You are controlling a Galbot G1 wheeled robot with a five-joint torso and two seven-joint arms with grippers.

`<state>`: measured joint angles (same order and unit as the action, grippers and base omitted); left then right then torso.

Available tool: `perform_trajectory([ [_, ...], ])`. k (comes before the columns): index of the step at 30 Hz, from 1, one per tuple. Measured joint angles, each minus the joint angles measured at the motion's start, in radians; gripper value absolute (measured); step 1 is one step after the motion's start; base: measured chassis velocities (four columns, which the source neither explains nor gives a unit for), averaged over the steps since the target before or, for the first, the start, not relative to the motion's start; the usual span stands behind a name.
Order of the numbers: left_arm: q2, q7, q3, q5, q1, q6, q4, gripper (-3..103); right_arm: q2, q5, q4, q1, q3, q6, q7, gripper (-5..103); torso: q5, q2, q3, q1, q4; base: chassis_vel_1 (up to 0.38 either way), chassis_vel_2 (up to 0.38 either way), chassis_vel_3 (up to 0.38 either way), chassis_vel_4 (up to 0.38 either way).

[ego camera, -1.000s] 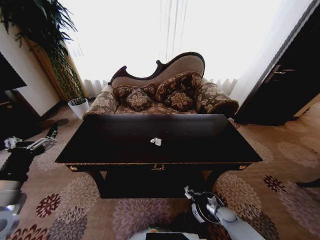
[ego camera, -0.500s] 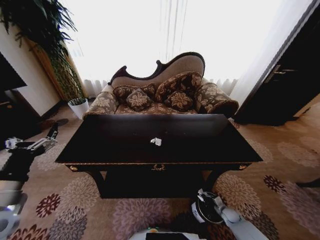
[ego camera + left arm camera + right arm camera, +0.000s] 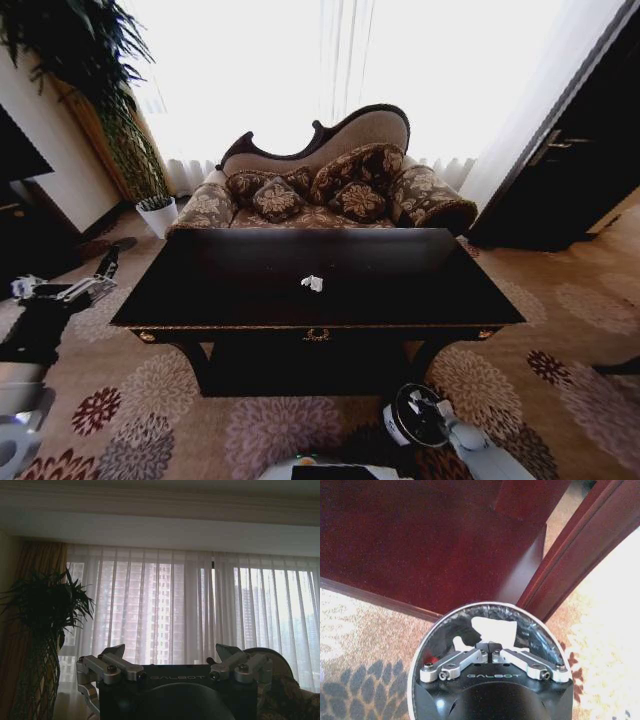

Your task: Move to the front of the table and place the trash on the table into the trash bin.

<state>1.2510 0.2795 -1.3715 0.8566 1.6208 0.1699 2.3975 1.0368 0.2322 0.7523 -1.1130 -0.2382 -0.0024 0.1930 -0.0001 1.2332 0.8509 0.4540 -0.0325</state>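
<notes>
While over bin: right gripper has sunk to the trash bin mouth since a second ago, fingers pinched together, holding a white tissue.
Not yet dropped: white tissue still in fingers.
Remaining: tissue lump mid-desk.
Left gripper: parked beside desk, fingers wide.

Head view looks forward and down over tabletop toward sofa and curtains; left wrist view faces level, sharing curtains and plant; right wrist view looks close down into trash bin.
</notes>
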Motion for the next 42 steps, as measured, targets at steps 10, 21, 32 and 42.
perform_trajectory([
  [10, 0.004, 0.000, 0.009, -0.003, -0.007, 0.000, -0.005, 100, 0.004, 0.001, 0.004, -0.010, 0.000, -0.031, -0.003, 36, -0.0002, 0.000, 0.000, 0.000, 0.0000, 0.000, 0.000, 0.000, 0.000],
  [21, 0.004, 0.001, 0.008, -0.004, -0.006, -0.001, -0.004, 100, 0.012, -0.003, 0.037, -0.032, -0.002, -0.032, -0.002, 73, -0.0002, 0.000, 0.000, 0.000, 0.0000, 0.000, 0.000, 0.000, 0.000],
  [32, 0.006, 0.001, 0.008, 0.000, -0.003, -0.002, 0.005, 100, 0.001, -0.123, 0.099, -0.089, -0.058, 0.025, 0.081, 100, -0.0001, 0.000, 0.000, 0.000, -0.0001, 0.000, 0.000, 0.000, 0.000],
  [42, 0.002, 0.001, -0.002, 0.011, 0.002, -0.002, 0.011, 100, -0.009, -0.109, 0.189, -0.165, -0.094, 0.090, 0.217, 100, -0.0002, 0.000, 0.000, 0.000, 0.0000, 0.000, 0.000, 0.000, 0.000],
])
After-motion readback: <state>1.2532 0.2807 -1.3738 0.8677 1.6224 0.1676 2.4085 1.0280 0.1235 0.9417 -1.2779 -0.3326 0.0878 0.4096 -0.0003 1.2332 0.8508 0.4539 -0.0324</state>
